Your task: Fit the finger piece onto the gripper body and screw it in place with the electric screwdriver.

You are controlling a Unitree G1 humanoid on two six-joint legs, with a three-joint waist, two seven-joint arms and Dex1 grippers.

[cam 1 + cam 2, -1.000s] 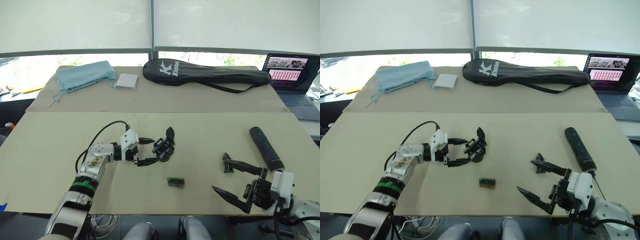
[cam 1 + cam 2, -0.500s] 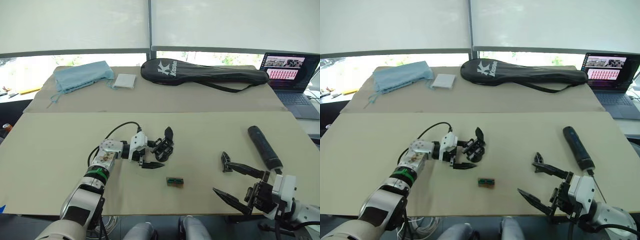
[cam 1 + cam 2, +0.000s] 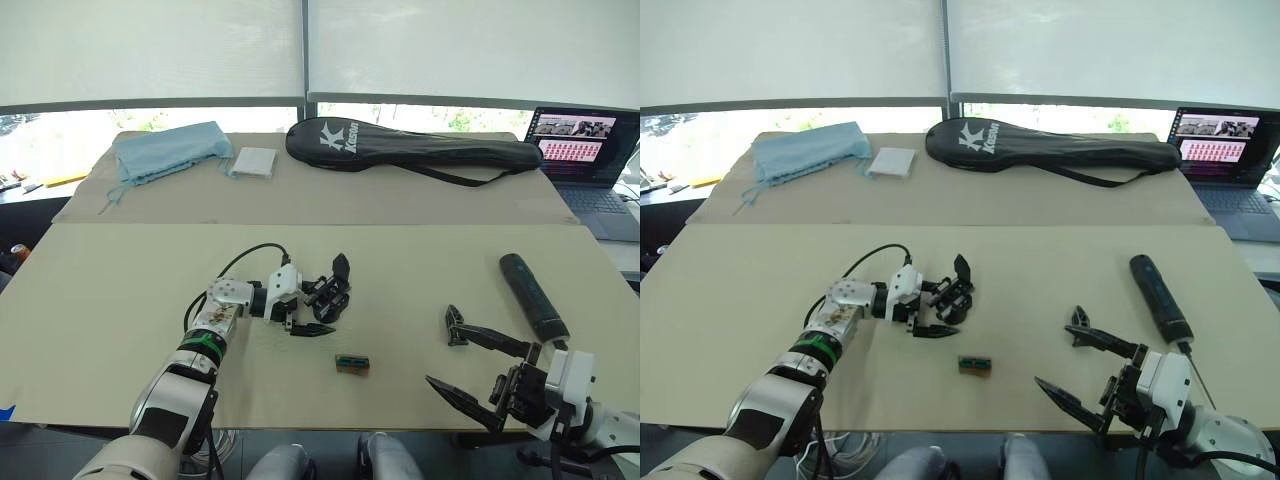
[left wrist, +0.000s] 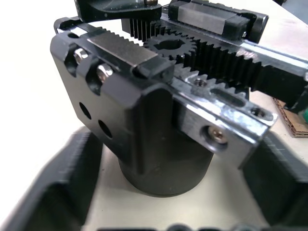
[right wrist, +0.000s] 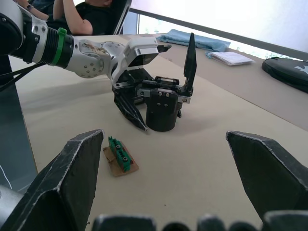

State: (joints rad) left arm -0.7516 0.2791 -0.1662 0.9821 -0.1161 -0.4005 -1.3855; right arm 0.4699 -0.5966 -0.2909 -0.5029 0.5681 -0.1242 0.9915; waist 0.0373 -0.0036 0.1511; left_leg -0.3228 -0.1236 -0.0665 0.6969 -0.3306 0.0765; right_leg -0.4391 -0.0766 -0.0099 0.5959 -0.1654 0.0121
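My left gripper [image 3: 311,309] brackets the gripper body [image 3: 331,296], jaws wide, unclosed; right gripper [image 3: 463,364] gapes empty. Next: clamp it.

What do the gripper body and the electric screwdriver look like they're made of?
The gripper body looks like matte black plastic or anodised metal, with black toothed racks, a gear, and a bare silvery metal plate with screws. The electric screwdriver has a matte black casing, likely plastic or rubberised, and a thin metal bit.

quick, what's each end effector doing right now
Left end effector: open, its fingers either side of the small black gripper body with round base, not clamped.
Right end effector: open, holding nothing.
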